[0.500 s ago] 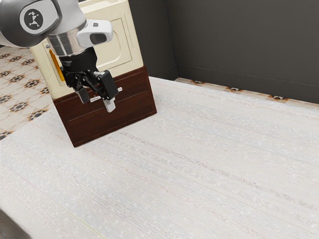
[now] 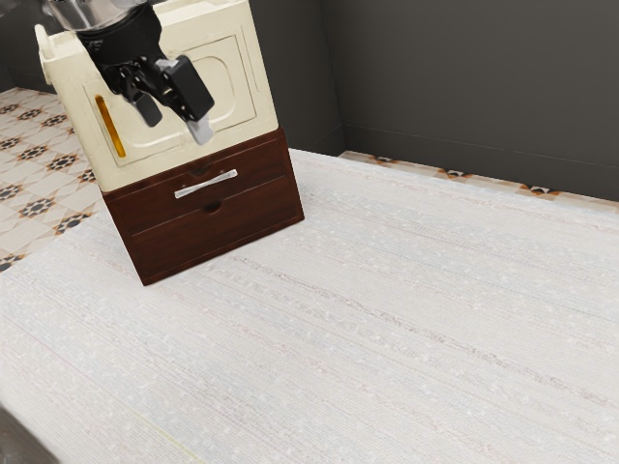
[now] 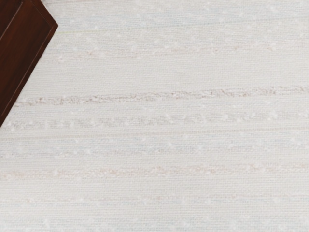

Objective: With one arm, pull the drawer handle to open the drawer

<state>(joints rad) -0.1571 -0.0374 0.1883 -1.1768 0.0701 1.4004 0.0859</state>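
And the gripper [image 2: 174, 121] hangs higher than the handle [image 2: 219, 180], fingers apart, gripping nothing, presumably leaving room to straddle it! The drawer [image 2: 257, 158] looks shut, handle across its front, in the cabinet [image 2: 215, 233] by the table's [image 2: 387, 309] far edge.

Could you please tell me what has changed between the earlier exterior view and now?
My gripper has moved up in the exterior view, from overlapping the silver bar handle to overlapping the cream upper panel. Its fingers are apart with nothing between them; whether it touched the handle earlier, I cannot tell. The handle and the dark brown drawer front stayed where they were.
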